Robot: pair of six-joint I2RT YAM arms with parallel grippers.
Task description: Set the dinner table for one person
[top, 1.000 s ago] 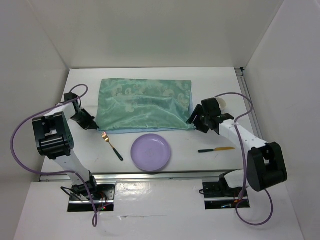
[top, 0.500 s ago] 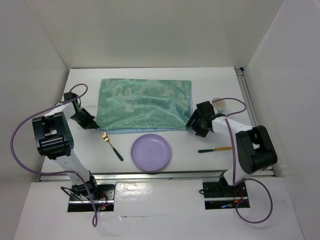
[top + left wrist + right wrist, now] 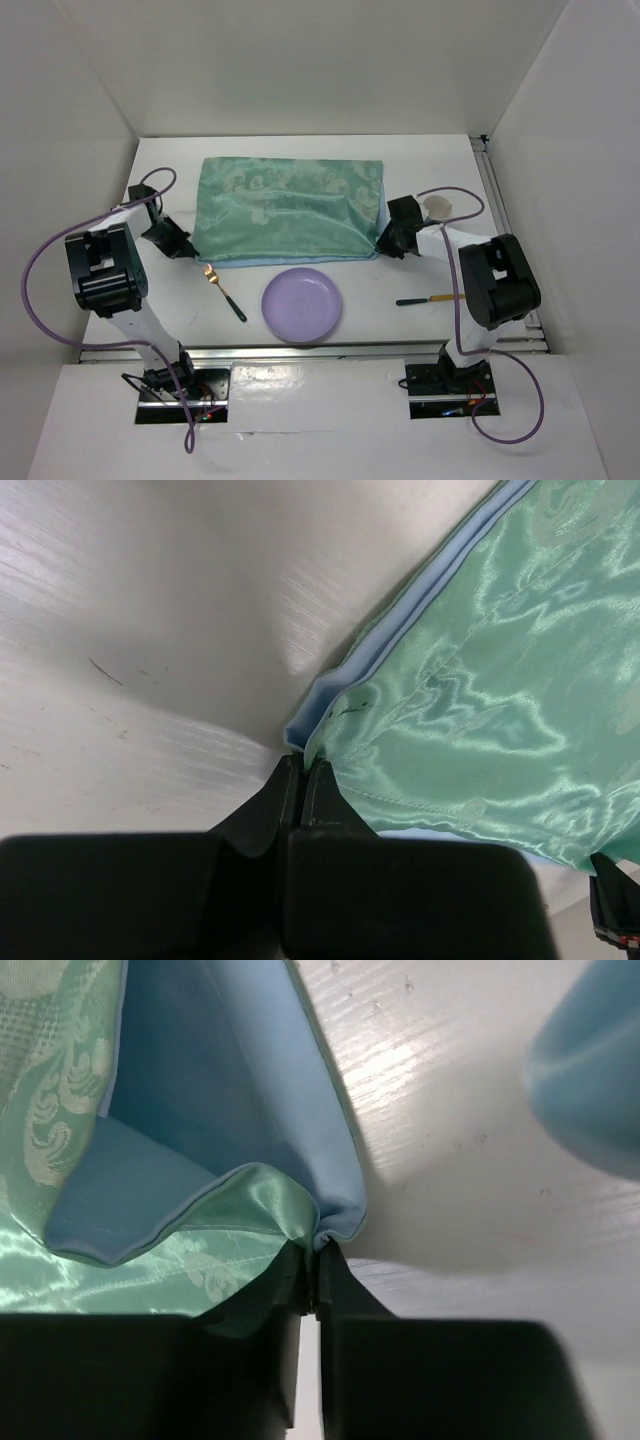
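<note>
A green patterned cloth (image 3: pixel 288 209) with a pale blue underside lies folded on the white dinner table (image 3: pixel 300 148). My left gripper (image 3: pixel 187 249) is shut on the cloth's near left corner (image 3: pixel 312 742). At the near right corner my right gripper (image 3: pixel 383 243) is shut on the cloth (image 3: pixel 290 1210), whose blue lining (image 3: pixel 200 1080) is lifted. On the table nearer me lie a purple plate (image 3: pixel 302 304), a gold fork (image 3: pixel 224 291) with a dark handle, and a knife (image 3: pixel 432 298).
A small pale cup (image 3: pixel 437 207) stands just behind the right arm, and shows as a blurred blue shape (image 3: pixel 590 1080) in the right wrist view. White walls close in the table on three sides. A metal rail (image 3: pixel 497 195) runs along the right edge.
My right gripper moved left and down onto the cloth's near right corner and shut on it. The left gripper kept its hold on the left corner.
</note>
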